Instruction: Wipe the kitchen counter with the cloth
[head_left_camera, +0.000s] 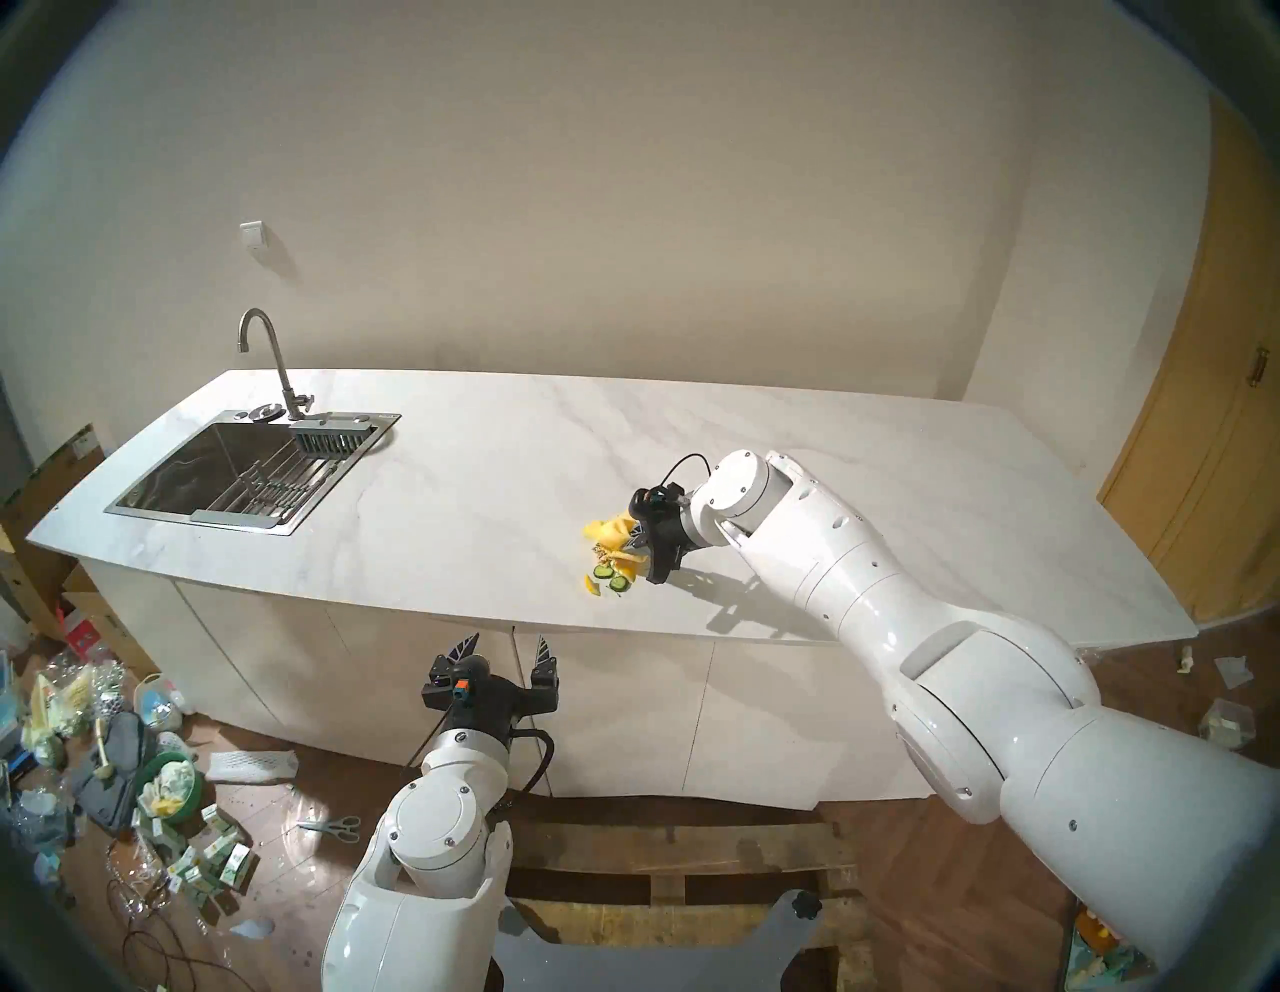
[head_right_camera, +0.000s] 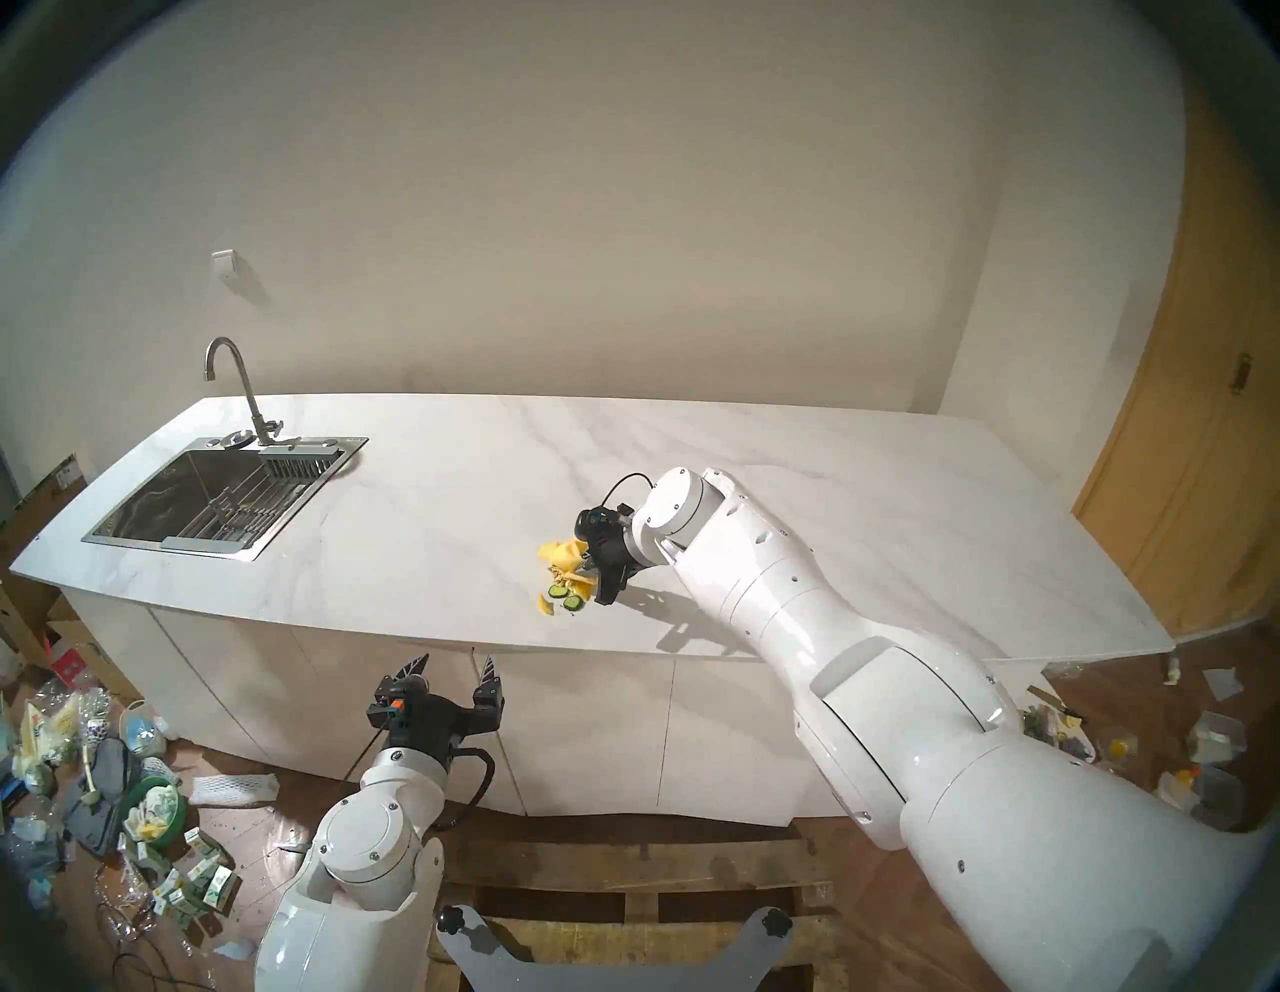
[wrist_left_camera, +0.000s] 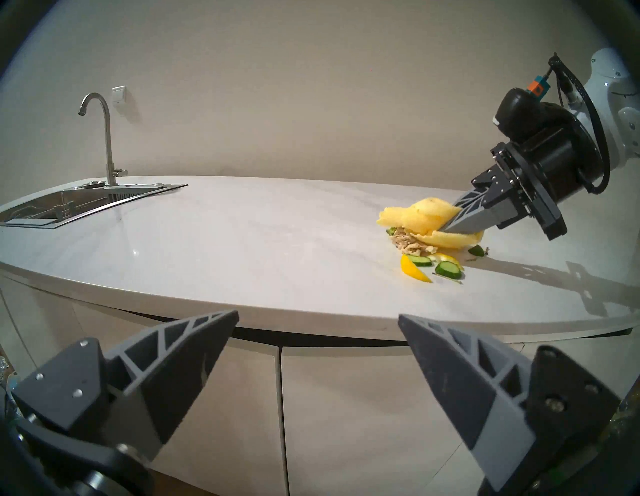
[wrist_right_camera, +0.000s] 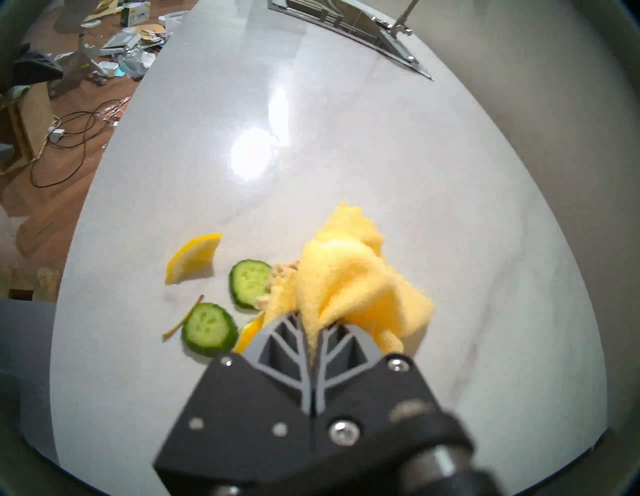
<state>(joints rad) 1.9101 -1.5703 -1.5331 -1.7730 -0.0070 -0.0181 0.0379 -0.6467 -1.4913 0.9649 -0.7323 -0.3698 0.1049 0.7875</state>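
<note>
Nearest, the left gripper (head_left_camera: 504, 654) hangs spread wide and empty before the white cabinet fronts, below the kitchen counter's (head_left_camera: 485, 485) front edge. On the glossy marble-look slab near that front edge lie a lemon wedge (wrist_right_camera: 192, 258) and two cucumber slices (wrist_right_camera: 209, 329), beside a beige heap of shreds (wrist_left_camera: 408, 242). Over the shreds, the right gripper (wrist_right_camera: 313, 332) pinches the soft, folded yellow cloth (wrist_right_camera: 349, 277). Far off at the left end sits the steel sink (head_left_camera: 228, 478).

Beige shreds (wrist_right_camera: 282, 273) mostly hidden under cloth (wrist_right_camera: 349, 277) (wrist view); right pincer (head_left_camera: 641, 547) tips buried in folds.
</note>
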